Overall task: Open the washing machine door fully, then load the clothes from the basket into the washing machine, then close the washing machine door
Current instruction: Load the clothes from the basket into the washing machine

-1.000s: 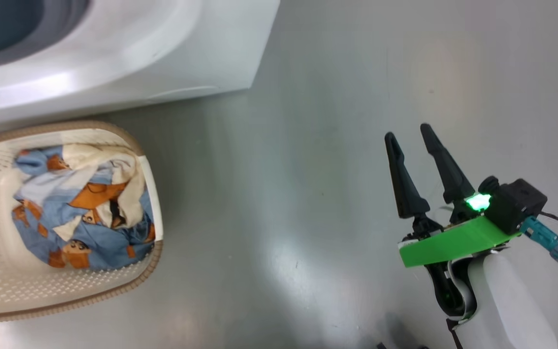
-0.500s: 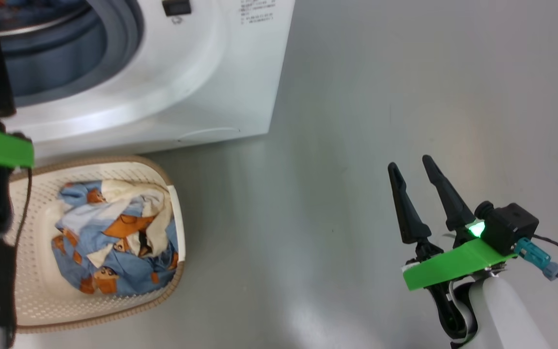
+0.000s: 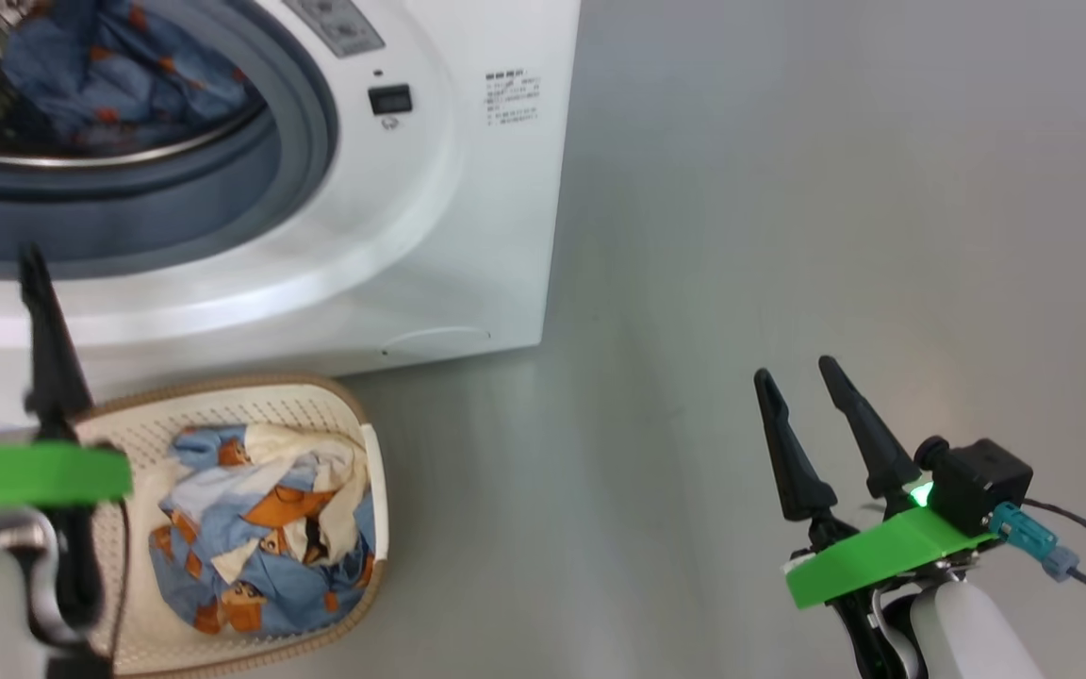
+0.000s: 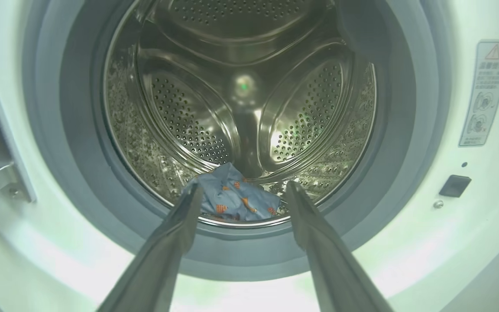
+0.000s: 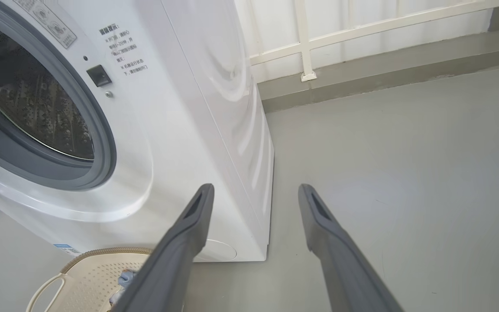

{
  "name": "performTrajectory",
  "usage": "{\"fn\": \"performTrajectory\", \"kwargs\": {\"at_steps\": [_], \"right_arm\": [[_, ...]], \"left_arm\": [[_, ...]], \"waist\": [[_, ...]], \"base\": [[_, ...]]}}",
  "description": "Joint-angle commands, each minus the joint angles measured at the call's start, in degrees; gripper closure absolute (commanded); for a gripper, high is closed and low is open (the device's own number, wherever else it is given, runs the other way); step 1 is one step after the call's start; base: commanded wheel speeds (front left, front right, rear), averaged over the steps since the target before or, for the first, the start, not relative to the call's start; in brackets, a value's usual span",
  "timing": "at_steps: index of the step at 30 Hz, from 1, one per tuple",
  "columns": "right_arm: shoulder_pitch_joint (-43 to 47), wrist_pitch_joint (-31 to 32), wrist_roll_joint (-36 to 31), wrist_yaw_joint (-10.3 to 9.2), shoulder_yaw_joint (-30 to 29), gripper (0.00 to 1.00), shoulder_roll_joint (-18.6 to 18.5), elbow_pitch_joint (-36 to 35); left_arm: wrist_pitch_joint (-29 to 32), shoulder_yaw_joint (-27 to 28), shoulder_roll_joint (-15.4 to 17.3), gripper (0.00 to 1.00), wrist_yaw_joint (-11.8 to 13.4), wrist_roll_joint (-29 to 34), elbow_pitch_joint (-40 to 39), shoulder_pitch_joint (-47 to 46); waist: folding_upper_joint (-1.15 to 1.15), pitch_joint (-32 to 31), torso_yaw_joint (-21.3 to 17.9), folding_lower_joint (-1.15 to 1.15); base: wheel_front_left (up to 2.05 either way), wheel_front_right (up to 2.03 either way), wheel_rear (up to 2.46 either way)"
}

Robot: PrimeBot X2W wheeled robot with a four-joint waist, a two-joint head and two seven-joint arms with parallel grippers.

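Clothes (image 3: 265, 538) in one blue-and-orange heap fill one cream basket (image 3: 222, 401) on the grey floor (image 3: 788, 189), just in front of one white washing machine (image 3: 468, 236). One more printed garment (image 4: 232, 199) lies at the front lip of the drum (image 4: 241, 86). There are two grippers. The left gripper (image 4: 244, 187) faces the drum and the right gripper (image 3: 794, 370) hangs well apart over the floor, both with fingers spread and holding nothing. Since a second ago the head camera has tilted up, bringing more of the drum into sight.
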Motion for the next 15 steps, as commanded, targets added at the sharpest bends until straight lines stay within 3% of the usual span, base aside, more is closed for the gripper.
{"fn": "performTrajectory", "kwargs": {"at_steps": [1,7,15], "right_arm": [[1.2,-0.3,-0.8,0.35,1.4,0.0,0.2,-1.0],[2.9,-0.3,-0.8,0.35,1.6,0.0,0.2,-0.5],[4.6,-0.3,-1.6,0.35,2.1,0.0,0.2,0.0]], "left_arm": [[-0.3,2.7,0.6,0.0,-0.2,0.6,-2.4,2.3],[-0.3,3.5,-2.9,0.0,-0.6,3.2,-5.8,10.2],[-0.3,3.8,-4.8,0.0,-0.8,5.8,-7.8,18.0]], "waist": [[-0.01,-3.0,0.1,0.0],[-0.01,-6.8,0.1,0.0],[-0.01,-10.9,0.2,0.0]], "base": [[0.0,0.0,0.0],[0.0,0.0,0.0],[0.0,0.0,0.0]]}}
